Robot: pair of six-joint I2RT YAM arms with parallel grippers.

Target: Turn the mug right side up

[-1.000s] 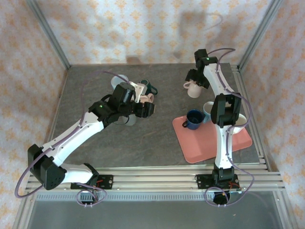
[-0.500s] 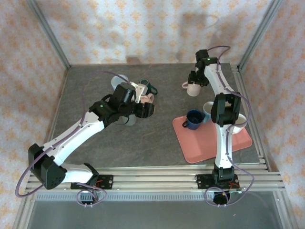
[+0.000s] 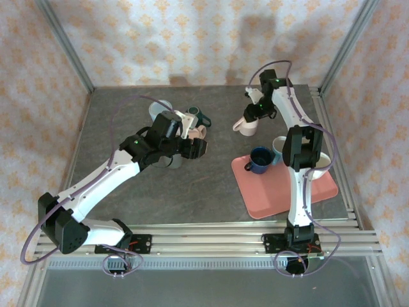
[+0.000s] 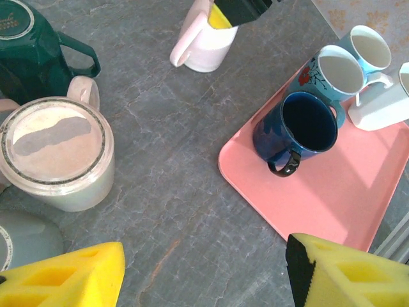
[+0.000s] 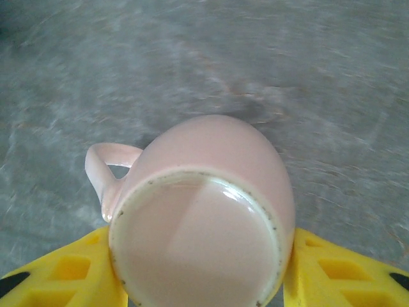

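The mug [image 3: 245, 126] is pale pink and sits at the back of the table, tilted, with its handle to the left. My right gripper [image 3: 255, 114] is shut on it near the base. In the right wrist view the mug's flat base [image 5: 201, 246] faces the camera between the yellow fingers [image 5: 61, 275], and its mouth points away toward the table. The left wrist view shows the same mug [image 4: 204, 46] leaning under the right gripper [image 4: 238, 9]. My left gripper [image 4: 204, 275] hangs open over bare table, with nothing between its jaws.
A pink tray [image 3: 287, 192] at the right holds an upright dark blue mug [image 4: 305, 125] and two light blue mugs [image 4: 333, 71]. By the left gripper stand upside-down mugs: dark green [image 4: 25, 45], cream [image 4: 57, 153] and grey [image 4: 25, 240].
My right gripper has closed on the pink mug, carried it a little left and tipped it over. The left arm has stayed in place.
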